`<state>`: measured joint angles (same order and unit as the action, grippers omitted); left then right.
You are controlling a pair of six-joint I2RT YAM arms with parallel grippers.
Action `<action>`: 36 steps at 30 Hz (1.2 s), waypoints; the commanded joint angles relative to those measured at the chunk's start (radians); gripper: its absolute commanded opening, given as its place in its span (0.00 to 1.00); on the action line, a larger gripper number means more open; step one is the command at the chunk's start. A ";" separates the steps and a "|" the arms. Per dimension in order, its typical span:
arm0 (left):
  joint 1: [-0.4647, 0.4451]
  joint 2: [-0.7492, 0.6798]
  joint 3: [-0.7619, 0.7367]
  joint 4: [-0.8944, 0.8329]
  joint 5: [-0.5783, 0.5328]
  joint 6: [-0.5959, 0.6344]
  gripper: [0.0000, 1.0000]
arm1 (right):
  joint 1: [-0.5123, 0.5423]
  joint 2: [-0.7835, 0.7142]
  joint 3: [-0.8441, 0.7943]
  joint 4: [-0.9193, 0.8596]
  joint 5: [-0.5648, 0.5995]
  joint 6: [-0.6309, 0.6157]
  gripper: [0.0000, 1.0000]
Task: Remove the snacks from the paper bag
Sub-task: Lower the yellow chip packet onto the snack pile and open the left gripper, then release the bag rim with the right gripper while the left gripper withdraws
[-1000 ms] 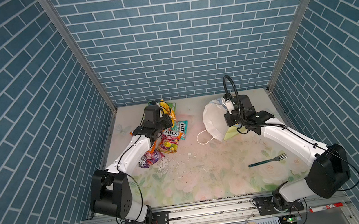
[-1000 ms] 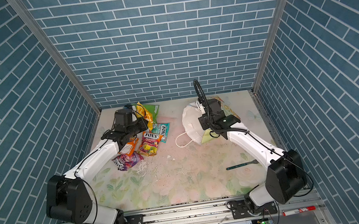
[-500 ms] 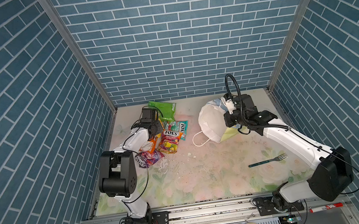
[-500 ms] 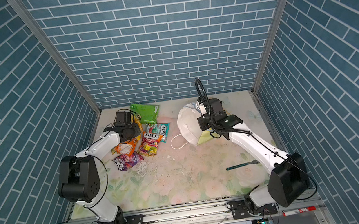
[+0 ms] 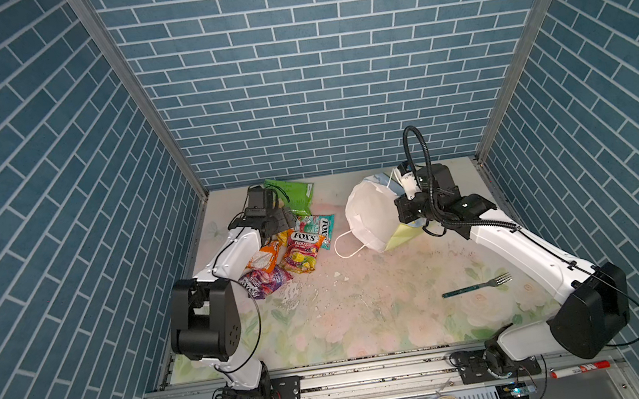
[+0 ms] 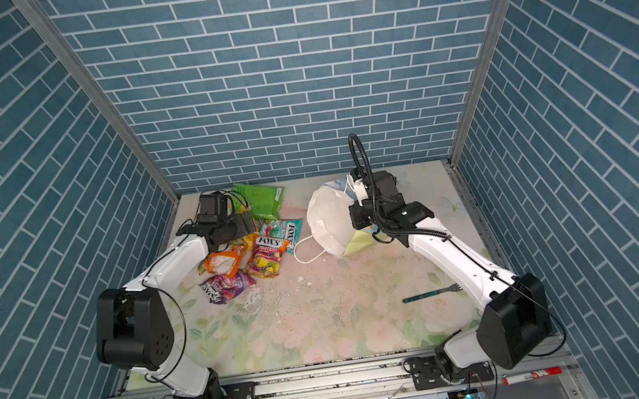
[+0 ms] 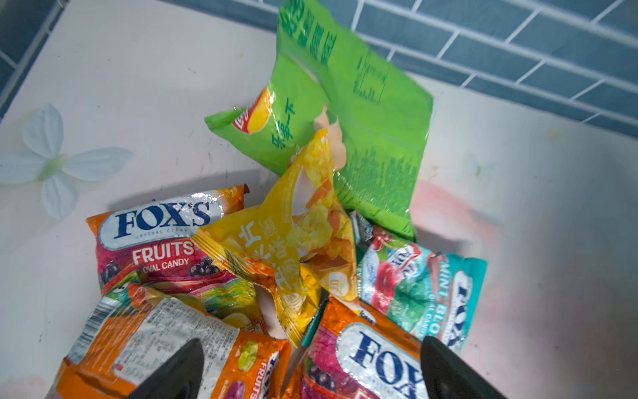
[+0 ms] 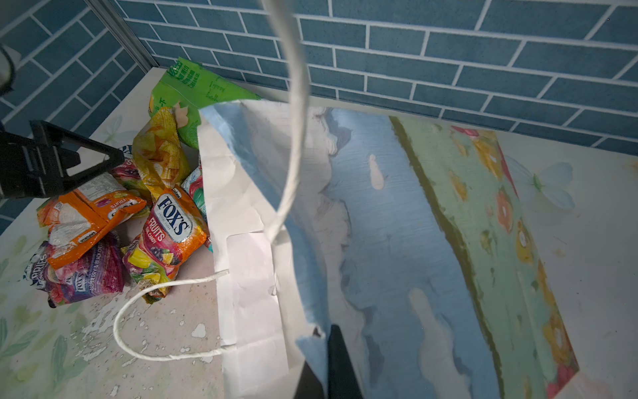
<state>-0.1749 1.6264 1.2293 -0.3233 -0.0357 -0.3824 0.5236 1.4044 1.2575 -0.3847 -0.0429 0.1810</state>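
1. Snacks point(image 5: 299, 249) heaped outside the bag, below the left gripper point(image 7: 310, 359); jaws wide apart, empty.
2. Right gripper point(image 8: 322, 352) clamped on paper bag point(image 5: 366, 215) rim; bag tipped over, mouth toward heap.
3. Light, crinkly, slippery film; pinch at a crimped end seam.
4. Count: six packets plain, seventh likely under the arm; one bag, one fork point(image 5: 476, 286).
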 commanded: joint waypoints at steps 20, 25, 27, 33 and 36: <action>0.002 -0.340 -0.244 0.130 0.056 -0.063 1.00 | 0.003 0.218 0.159 0.091 -0.299 0.093 0.26; 0.002 -0.344 -0.256 0.134 0.053 -0.058 0.99 | 0.004 0.219 0.166 0.097 -0.301 0.091 0.43; 0.002 -0.348 -0.264 0.141 0.051 -0.055 1.00 | 0.004 0.210 0.164 0.097 -0.307 0.087 0.54; 0.002 -0.374 -0.312 0.226 0.058 -0.029 1.00 | 0.003 0.157 0.154 0.073 -0.285 0.069 0.75; 0.003 -0.380 -0.329 0.247 0.041 -0.015 0.99 | 0.005 0.122 0.156 0.039 -0.251 0.049 0.84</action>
<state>-0.1749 1.2663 0.9150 -0.1291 0.0200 -0.4252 0.5236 1.5921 1.3960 -0.3218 -0.3206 0.2543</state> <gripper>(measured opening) 0.995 0.819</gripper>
